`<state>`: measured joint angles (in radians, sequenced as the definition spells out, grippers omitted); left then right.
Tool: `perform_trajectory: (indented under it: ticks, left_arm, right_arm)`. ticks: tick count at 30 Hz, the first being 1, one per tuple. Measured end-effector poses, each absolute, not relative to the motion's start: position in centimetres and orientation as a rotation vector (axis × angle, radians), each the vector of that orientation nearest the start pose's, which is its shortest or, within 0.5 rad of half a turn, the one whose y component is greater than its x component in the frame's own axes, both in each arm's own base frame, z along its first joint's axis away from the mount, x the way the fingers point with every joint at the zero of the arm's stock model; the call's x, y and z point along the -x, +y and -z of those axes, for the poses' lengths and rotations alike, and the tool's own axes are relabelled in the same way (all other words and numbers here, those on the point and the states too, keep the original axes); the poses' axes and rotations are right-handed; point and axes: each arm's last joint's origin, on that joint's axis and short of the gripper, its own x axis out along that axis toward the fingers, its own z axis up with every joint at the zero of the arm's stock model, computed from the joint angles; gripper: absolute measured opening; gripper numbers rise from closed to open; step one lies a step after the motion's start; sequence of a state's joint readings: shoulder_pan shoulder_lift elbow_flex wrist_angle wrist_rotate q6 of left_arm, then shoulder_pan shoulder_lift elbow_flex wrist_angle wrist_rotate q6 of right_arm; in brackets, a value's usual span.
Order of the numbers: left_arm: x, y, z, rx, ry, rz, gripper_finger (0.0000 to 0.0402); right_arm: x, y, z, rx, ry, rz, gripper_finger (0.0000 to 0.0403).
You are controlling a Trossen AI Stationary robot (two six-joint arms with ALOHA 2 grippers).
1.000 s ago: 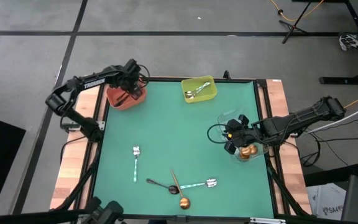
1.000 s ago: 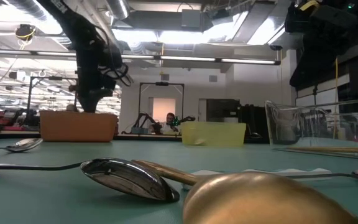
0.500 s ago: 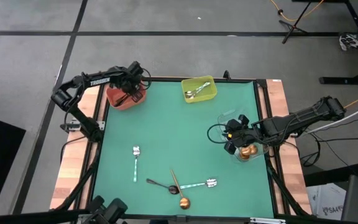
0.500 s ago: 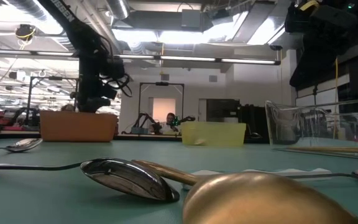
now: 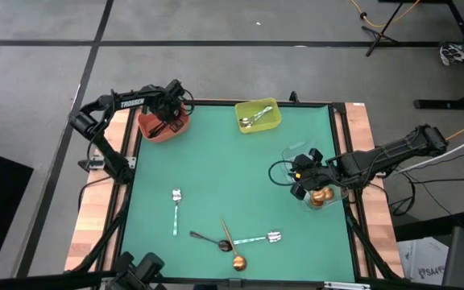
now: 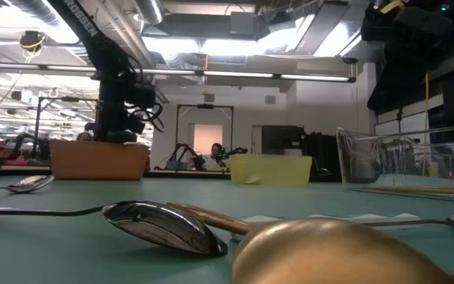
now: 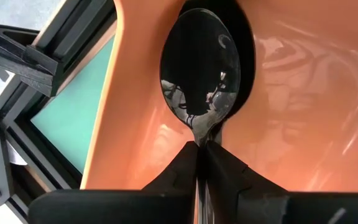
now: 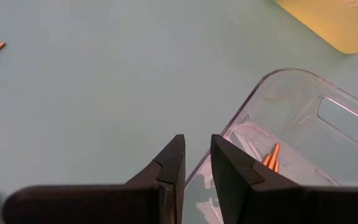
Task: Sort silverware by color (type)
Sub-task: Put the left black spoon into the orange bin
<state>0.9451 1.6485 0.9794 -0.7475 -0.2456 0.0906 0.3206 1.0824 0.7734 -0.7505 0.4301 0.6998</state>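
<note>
My left gripper (image 7: 202, 146) stands in the red bin (image 5: 163, 125) at the table's far left corner, shut on a black spoon (image 7: 201, 68). My right gripper (image 8: 197, 155) waits above the clear bin (image 5: 322, 193) at the right edge, open by a narrow gap and holding nothing. Copper spoons (image 8: 272, 157) lie in the clear bin. Near the table's near edge lie a silver spoon (image 5: 176, 211), a black spoon (image 5: 208, 238), a copper spoon (image 5: 232, 246) and another silver spoon (image 5: 260, 238), the last three crossing one another. My left gripper pinches the black spoon between its two fingers at the handle's neck (image 7: 202, 138), just behind the bowl. The handle runs back between the fingers, along them. The fingers slant down from above into the red bin, and the bowl points ahead over the bin's floor (image 7: 291, 93); whether it touches the floor I cannot tell.
The yellow-green bin (image 5: 258, 115) at the far edge holds silver spoons. The green mat's middle (image 5: 232, 169) is bare. In the low view the black spoon (image 6: 160, 225) and the copper bowl (image 6: 329, 252) lie close to the camera.
My left arm's elbow has swung toward the table's far edge while its gripper has stayed over the red bin, still shut on the black spoon. The spoons on the mat have kept still.
</note>
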Motion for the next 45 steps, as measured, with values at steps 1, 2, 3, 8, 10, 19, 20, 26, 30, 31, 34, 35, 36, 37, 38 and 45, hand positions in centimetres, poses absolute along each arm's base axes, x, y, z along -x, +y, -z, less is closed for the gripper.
perform_trajectory:
  ticks: [1,2,3,8,10,19,20,26,30,31,34,35,36,37,38,45]
  left_arm:
    - [-16.1,23.48,-16.71,0.443,1.437,-0.908,0.0021]
    - [-16.1,23.49,-16.71,0.443,1.437,-0.908,0.0022]
    - [-16.1,23.48,-16.71,0.443,1.437,-0.908,0.0022]
    - [-16.15,23.45,-16.71,0.442,1.437,-0.907,0.0023]
    - [-16.15,23.46,-16.71,0.443,1.436,-0.908,0.0023]
    - [-16.15,23.46,-16.71,0.443,1.436,-0.908,0.0024]
    - [-16.15,23.46,-16.71,0.443,1.436,-0.908,0.0024]
    - [-16.15,23.47,-16.71,0.442,1.435,-0.908,0.0024]
    - [-16.16,23.5,-16.72,0.437,1.434,-0.914,0.0024]
    - [-16.16,23.51,-16.73,0.437,1.434,-0.914,0.0025]
    - [-16.17,23.51,-16.73,0.437,1.433,-0.915,0.0035]
    - [-16.16,23.51,-16.74,0.436,1.433,-0.916,0.0042]
    - [-16.16,23.51,-16.74,0.436,1.433,-0.916,0.0049]
    - [-16.16,23.51,-16.74,0.436,1.433,-0.916,0.0057]
    - [-16.16,23.51,-16.74,0.436,1.433,-0.916,0.0066]
    - [-16.16,23.51,-16.74,0.436,1.433,-0.917,0.0111]
  right_arm:
    - [-18.77,4.96,-23.73,-0.254,0.889,0.429,0.0067]
    - [-18.77,4.96,-23.73,-0.254,0.889,0.43,0.0067]
    - [-18.77,4.96,-23.73,-0.254,0.889,0.43,0.0067]
    - [-18.77,4.96,-23.73,-0.254,0.889,0.429,0.0067]
    - [-18.77,4.96,-23.73,-0.254,0.889,0.429,0.0067]
    - [-18.77,4.96,-23.73,-0.253,0.889,0.429,0.0067]
    - [-18.77,4.96,-23.73,-0.253,0.889,0.429,0.0067]
    - [-18.77,4.96,-23.73,-0.252,0.889,0.429,0.0067]
    - [-18.77,4.96,-23.73,-0.252,0.889,0.429,0.0067]
    - [-18.77,4.96,-23.73,-0.252,0.889,0.429,0.0067]
    - [-18.78,4.96,-23.73,-0.252,0.889,0.428,0.0067]
    - [-18.77,4.96,-23.73,-0.252,0.889,0.429,0.0067]
    - [-18.77,4.96,-23.73,-0.252,0.889,0.429,0.0067]
    - [-18.77,4.96,-23.73,-0.252,0.889,0.428,0.0067]
    - [-18.77,4.96,-23.73,-0.252,0.889,0.429,0.0067]
    - [-18.77,4.96,-23.73,-0.252,0.889,0.429,0.0067]
